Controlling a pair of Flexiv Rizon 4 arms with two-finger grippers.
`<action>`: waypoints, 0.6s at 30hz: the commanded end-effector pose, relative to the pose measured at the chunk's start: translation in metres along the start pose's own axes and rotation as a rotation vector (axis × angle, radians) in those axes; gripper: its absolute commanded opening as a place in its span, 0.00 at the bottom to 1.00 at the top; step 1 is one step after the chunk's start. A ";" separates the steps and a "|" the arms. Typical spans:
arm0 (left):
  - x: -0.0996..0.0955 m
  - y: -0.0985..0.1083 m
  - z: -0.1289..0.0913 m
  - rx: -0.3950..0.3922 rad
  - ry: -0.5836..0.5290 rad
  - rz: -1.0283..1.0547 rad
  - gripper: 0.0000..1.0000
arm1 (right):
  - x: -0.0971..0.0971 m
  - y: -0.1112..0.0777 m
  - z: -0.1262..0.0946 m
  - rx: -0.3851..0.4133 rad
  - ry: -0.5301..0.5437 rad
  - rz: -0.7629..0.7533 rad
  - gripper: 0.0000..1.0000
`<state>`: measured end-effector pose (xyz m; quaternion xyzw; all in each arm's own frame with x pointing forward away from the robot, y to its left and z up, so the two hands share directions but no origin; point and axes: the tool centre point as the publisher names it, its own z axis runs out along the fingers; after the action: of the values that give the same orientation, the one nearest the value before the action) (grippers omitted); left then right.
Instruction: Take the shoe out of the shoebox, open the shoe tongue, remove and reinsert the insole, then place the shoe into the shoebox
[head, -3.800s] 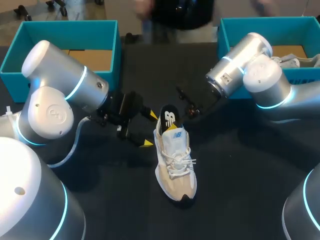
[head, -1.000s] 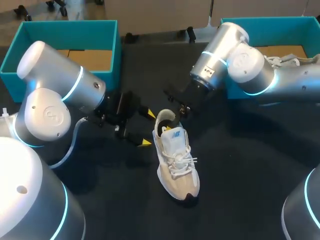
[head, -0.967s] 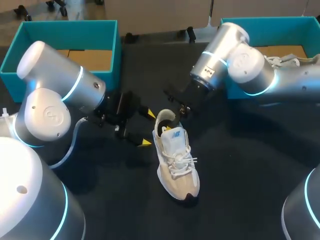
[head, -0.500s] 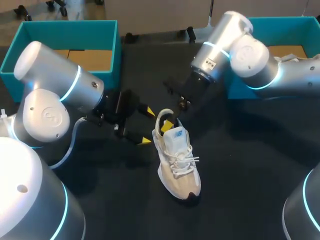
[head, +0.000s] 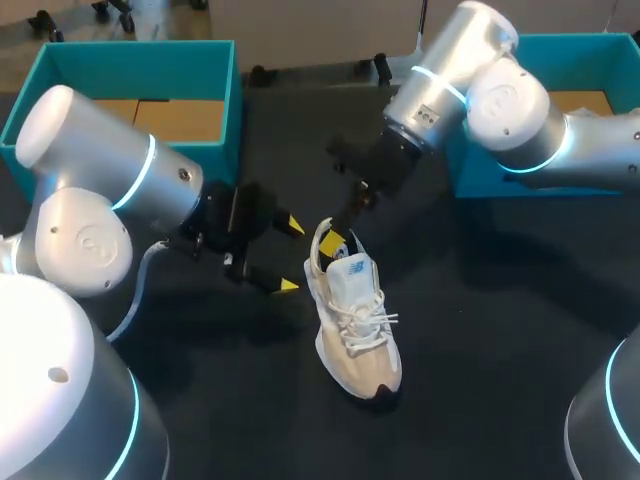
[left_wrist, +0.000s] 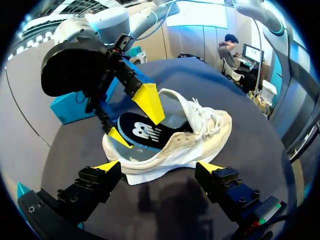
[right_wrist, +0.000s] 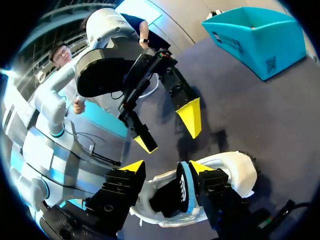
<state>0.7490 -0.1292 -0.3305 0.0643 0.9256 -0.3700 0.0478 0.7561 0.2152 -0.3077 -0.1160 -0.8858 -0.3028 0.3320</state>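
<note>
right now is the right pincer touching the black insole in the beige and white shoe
Touching. Right wrist view: the black insole leans against one yellow fingertip of the right pincer; the other fingertip stands clear.

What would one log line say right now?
shoe on table; insole in shoe; right gripper open at heel; left gripper open beside shoe

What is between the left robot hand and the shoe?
Nothing, just bare black table. The head view shows the left gripper close beside the shoe, not touching.
</note>
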 end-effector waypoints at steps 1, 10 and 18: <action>0.012 -0.002 -0.006 -0.006 -0.034 -0.012 1.00 | 0.004 0.011 -0.011 0.029 -0.022 -0.033 0.57; 0.017 -0.002 -0.006 -0.006 -0.042 -0.032 1.00 | 0.006 0.015 -0.035 0.024 -0.057 -0.053 0.56; 0.009 0.007 -0.012 -0.008 -0.053 -0.045 1.00 | 0.012 0.012 -0.051 -0.029 -0.098 -0.025 0.45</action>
<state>0.7392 -0.1190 -0.3279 0.0350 0.9265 -0.3692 0.0637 0.7855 0.2027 -0.2679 -0.1117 -0.8988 -0.3050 0.2945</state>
